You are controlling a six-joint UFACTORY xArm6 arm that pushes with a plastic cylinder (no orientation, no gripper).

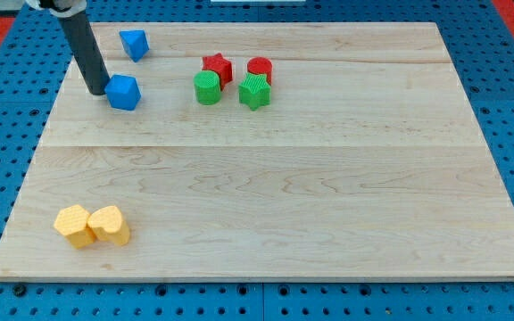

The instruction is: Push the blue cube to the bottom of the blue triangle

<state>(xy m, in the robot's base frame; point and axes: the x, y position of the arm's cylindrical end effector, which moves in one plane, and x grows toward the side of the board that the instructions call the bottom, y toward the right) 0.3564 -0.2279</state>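
**Desk:** Blue pieces first, please. Where are they sitting?

**Operator:** Both are lying toward ten o'clock on the wooden surface (pixel 266 187). I'm reading the upper one as the blue triangle (pixel 134 43) and the lower one as the blue cube (pixel 124 92), though the shapes are hard to make out. The cube is sitting at about six o'clock from the triangle, near it but apart, and a shade toward the view's left.

**Desk:** And your end of the arm?

**Operator:** No gripper on this rig, so nothing is opening, closing or holding. My tip (pixel 97 91) is resting at nine o'clock of the cube, just beside its face; whether it is actually touching I cannot tell.

**Desk:** How far along are we?

**Operator:** I'm judging it nearly done. The cube is already lying below the triangle. What may be left is a small nudge toward three o'clock to line it up directly underneath.

**Desk:** Anything in the way?

**Operator:** The red star (pixel 216 66), red cylinder (pixel 260 69) and two green blocks (pixel 230 90) are clustering well off toward three o'clock, and two yellow blocks (pixel 92 226) are sitting far down at seven o'clock. Neither group is interfering.
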